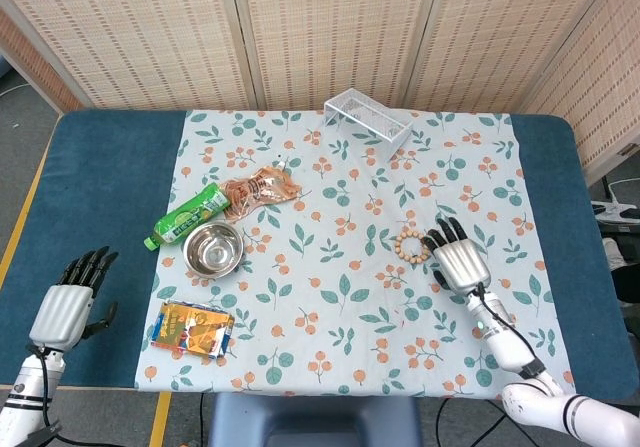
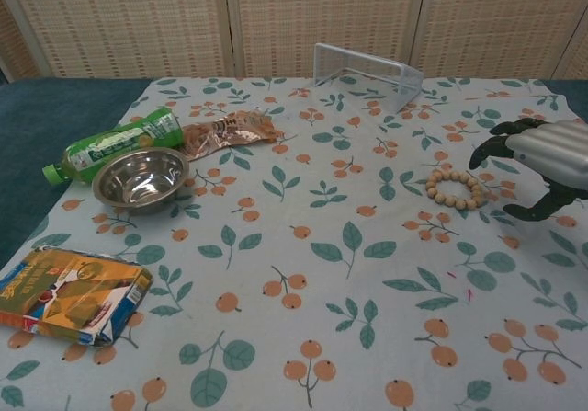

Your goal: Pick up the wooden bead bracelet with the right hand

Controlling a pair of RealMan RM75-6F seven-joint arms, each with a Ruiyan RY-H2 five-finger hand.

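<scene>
The counter (image 1: 100,167) carries a floral cloth (image 1: 340,297), and on it, going down in size, lie a wire rack (image 1: 367,118) at 12 o'clock, a green bottle (image 1: 187,216) and a steel bowl (image 1: 213,248) at 9 o'clock, a snack box (image 1: 193,328) at 8 o'clock, a crumpled wrapper (image 1: 259,188) near the bottle, and the bracelet (image 1: 411,246) at 3 o'clock from the cloth's middle. The right hand (image 1: 460,261) hovers just beside the bracelet, which lies toward 10 o'clock from its fingers (image 1: 446,232); in the chest view the fingers (image 2: 496,140) are spread and curved downward, holding nothing, with the bracelet (image 2: 454,189) apart from them and lower on the cloth. The left hand (image 1: 70,302) sits at the counter's 8 o'clock corner, well apart, fingers loosely spread and empty, so the right is clearly the nearer. The bracelet is a closed ring lying flat, so it has no real long axis and points no way; any side offers the same grip. The pickup is judged not yet begun: the fingers need to come down over the near arc of beads and close.
</scene>
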